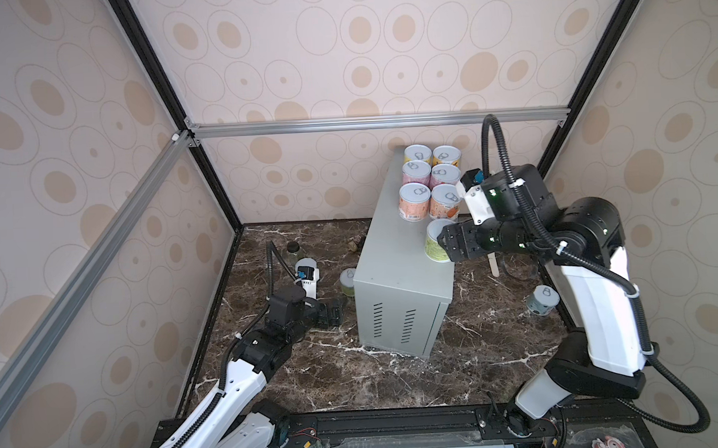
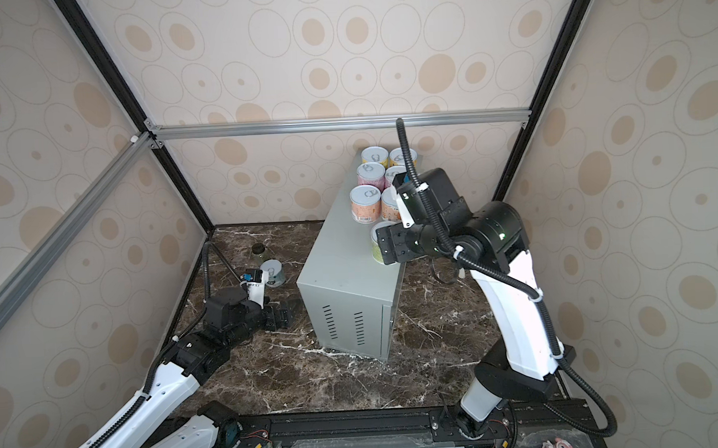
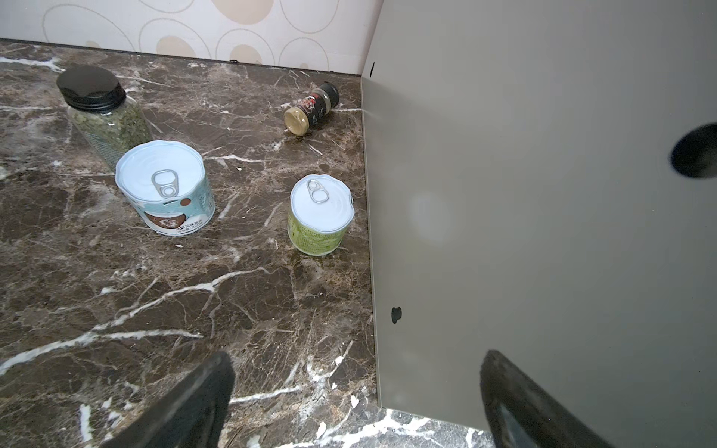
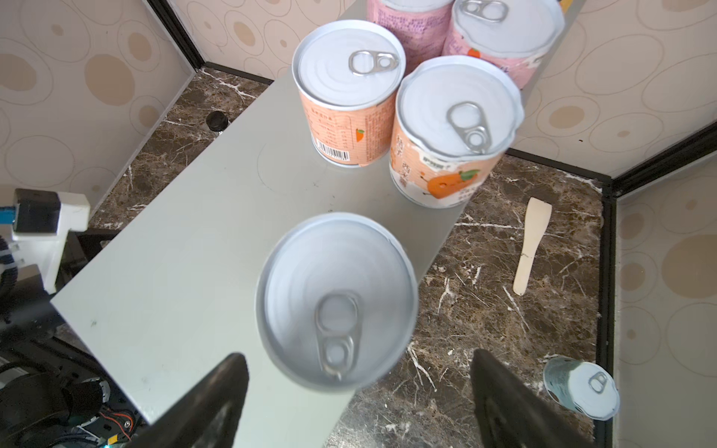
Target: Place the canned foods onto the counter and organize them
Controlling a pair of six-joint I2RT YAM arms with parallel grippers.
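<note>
1. The counter (image 1: 396, 248) is standing on the marble floor (image 1: 397, 377). It is carrying six cans (image 1: 414, 197) in two rows of three at its far end.
2. A seventh can (image 1: 434, 240), green-labelled, is standing upright at the counter's right edge, just in front of those rows.
3. The right claw (image 4: 357, 355) is hovering at the seventh can with its fingers spread. In the wrist view a gap is showing on each side of the lid, so it is pinching nothing.
4. The left claw (image 3: 357, 357) is hanging low beside the counter's left wall, fingers spread wide, nothing between them.
5. Three cans are sitting on the floor: a green can (image 3: 320, 217) just beside the counter's left wall, a blue can (image 3: 167, 190) near it, and a second blue can (image 1: 541, 300) to the counter's right.
6. A black-lidded jar (image 3: 101, 112) is standing just behind the blue can, a small bottle (image 3: 312, 110) is lying on its side near the counter, and a wooden spatula (image 4: 529, 244) is lying on the floor to the right of the counter.
</note>
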